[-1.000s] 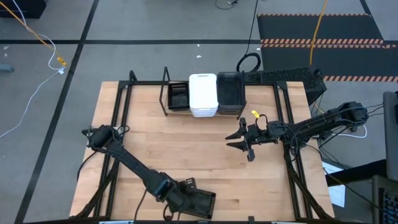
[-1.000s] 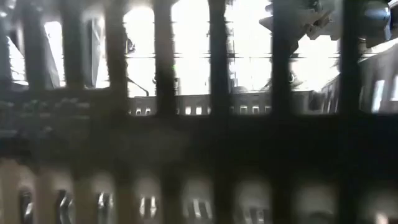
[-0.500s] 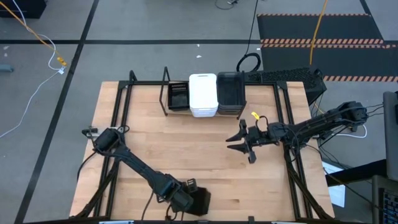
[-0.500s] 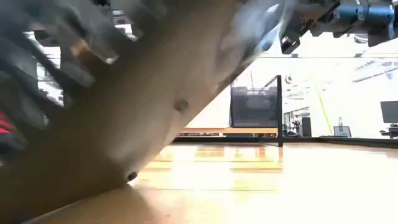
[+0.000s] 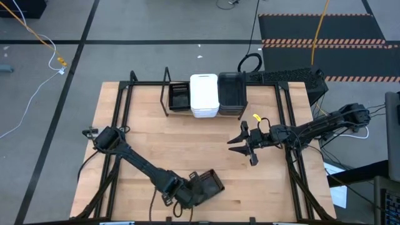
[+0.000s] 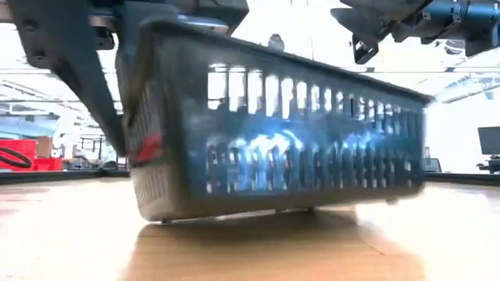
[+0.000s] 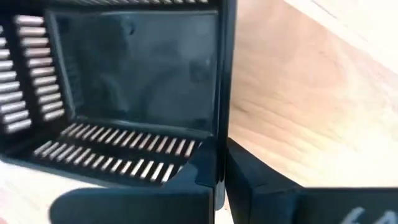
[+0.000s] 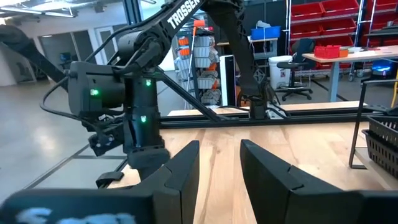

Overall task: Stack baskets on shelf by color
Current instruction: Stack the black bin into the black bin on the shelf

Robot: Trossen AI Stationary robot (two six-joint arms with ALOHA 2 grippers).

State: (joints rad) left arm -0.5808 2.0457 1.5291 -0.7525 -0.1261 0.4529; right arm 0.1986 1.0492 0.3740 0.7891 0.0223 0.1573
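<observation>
1. Comparing the present overhead picture with those just before it, the dark basket at the near edge of the tabletop was found turned and shifted slightly toward the middle; a moment earlier it had lain flatter and closer to the edge.
2. The left pincer was clamped on one wall of that basket, a finger showing outside the rim in its wrist picture.
3. In the level picture the basket was tilted, one end raised and its lower edge apparently touching the wood; a second earlier its slats had blocked that camera.
4. The shelf at the far edge already carried a black tray, a white stack and a dark grey stack.
5. The right pincer hung above the tabletop's right half, fingers apart and empty, barely moved.
6. Judgement: the lift was under way, and carriage to the black tray remained outstanding.
</observation>
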